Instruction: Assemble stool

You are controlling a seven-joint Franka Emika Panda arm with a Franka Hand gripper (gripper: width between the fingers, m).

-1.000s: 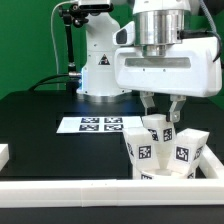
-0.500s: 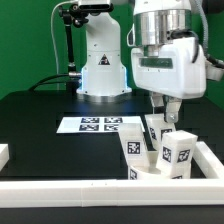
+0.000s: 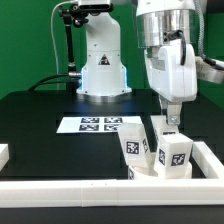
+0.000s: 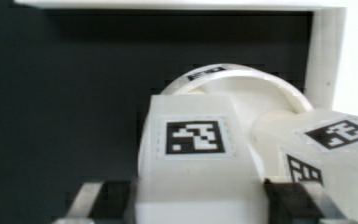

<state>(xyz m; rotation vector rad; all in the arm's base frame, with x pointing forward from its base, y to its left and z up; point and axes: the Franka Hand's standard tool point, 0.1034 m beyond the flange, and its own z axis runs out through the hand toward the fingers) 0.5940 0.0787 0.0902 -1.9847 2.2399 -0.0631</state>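
My gripper (image 3: 169, 120) reaches straight down at the exterior view's right and is shut on a white stool leg (image 3: 159, 128), which is mostly hidden behind two other tagged legs (image 3: 138, 150) (image 3: 176, 156). These stand up from the round seat (image 3: 148, 174), which lies low near the front rim bar. In the wrist view the held leg (image 4: 197, 150) fills the gap between the dark fingers (image 4: 302, 196) of the gripper (image 4: 202, 200), tag facing the camera. The seat's curved edge (image 4: 247, 82) shows beyond it, and another leg (image 4: 341, 138) stands beside it.
The marker board (image 3: 100, 125) lies flat on the black table in the middle. Long white rim bars run along the front (image 3: 90, 190) and the exterior view's right (image 3: 211, 156); a short white piece (image 3: 3, 153) sits at the left edge. The arm's white base (image 3: 100, 62) stands behind.
The hand has turned about its vertical axis, from broadside to edge-on, still shut on the leg. The tagged legs in front have swung round with it.
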